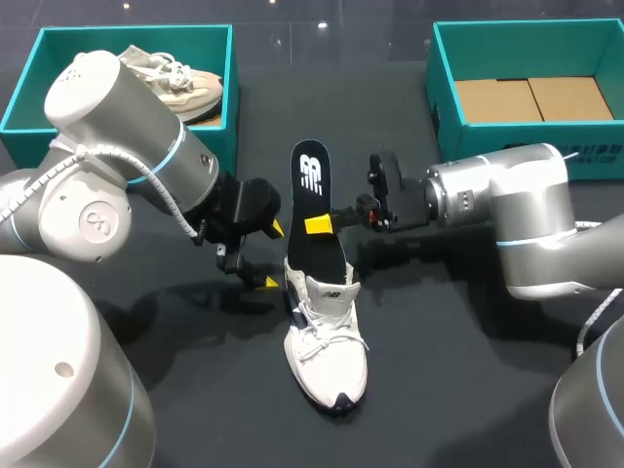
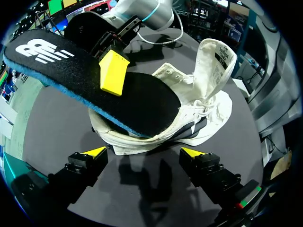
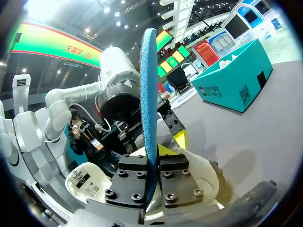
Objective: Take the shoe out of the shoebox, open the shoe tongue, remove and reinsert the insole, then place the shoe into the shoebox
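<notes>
Right hand (image 1: 319, 226) clenched on the insole (image 1: 312, 185), one finger on each face. I note the insole's black top with a white logo and its blue underside. One end sits inside the shoe (image 1: 328, 343), the rest rises out past the heel. Shoe is white, laced, tongue (image 2: 218, 56) lifted, standing on the counter (image 1: 439, 390). Left hand (image 1: 273, 255) released, empty, just beside the heel.

Centre frame: white shoe (image 1: 327, 351) on the dark table (image 1: 468, 380), with the black insole (image 1: 314, 200) rising from its opening, pinched by the right gripper (image 1: 320, 224). The left gripper (image 1: 274, 255), fingers spread, sits just left of the heel. Upper-left shoebox (image 1: 136, 30) holds a beige shoe (image 1: 190, 86); upper-right shoebox (image 1: 444, 107) is teal too.
</notes>
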You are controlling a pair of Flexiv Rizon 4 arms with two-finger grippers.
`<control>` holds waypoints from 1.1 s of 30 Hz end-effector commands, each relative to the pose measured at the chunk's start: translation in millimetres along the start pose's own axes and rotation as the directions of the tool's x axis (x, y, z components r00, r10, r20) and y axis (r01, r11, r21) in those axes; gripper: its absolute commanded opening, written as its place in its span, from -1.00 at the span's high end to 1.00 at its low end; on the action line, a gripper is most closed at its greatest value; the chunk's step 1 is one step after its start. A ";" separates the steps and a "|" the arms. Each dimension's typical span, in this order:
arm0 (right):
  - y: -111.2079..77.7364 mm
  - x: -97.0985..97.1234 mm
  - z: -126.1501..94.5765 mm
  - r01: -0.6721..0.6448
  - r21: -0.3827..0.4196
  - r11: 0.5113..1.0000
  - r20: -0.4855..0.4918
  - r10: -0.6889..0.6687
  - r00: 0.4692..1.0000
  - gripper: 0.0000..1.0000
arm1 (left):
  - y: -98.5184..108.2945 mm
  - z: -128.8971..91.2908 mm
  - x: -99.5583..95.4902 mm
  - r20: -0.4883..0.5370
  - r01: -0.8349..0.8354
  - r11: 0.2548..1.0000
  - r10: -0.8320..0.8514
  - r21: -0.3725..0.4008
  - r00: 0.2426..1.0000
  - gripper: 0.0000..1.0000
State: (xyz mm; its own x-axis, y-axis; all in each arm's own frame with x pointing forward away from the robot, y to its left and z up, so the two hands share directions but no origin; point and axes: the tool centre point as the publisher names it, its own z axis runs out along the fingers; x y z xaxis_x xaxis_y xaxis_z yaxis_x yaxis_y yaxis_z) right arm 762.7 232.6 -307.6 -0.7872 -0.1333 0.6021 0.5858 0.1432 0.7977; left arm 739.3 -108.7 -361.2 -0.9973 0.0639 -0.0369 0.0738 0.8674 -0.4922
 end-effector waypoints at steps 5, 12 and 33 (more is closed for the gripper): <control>-17.0 -5.7 0.8 -0.039 -0.007 0.999 -0.021 0.039 0.999 1.00 | 0.1 0.5 0.6 0.001 0.000 1.000 0.000 -0.001 1.000 -1.00; -32.6 -0.7 0.8 -0.069 -0.023 0.997 -0.023 0.069 0.997 1.00 | 0.1 0.5 0.6 0.001 0.000 1.000 0.000 -0.001 1.000 -1.00; -69.3 17.7 13.3 -0.155 -0.035 0.987 0.010 0.156 0.988 1.00 | 0.1 0.5 0.6 0.001 0.000 1.000 0.000 -0.001 1.000 -1.00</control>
State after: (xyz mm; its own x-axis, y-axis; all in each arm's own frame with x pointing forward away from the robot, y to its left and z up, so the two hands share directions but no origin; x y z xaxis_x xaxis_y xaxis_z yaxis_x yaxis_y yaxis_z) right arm 716.0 231.5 -347.4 -0.6890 -0.1104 0.7163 0.7043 0.1312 0.6977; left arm 739.3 -108.7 -361.2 -0.9973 0.0639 -0.0369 0.0738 0.8674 -0.4922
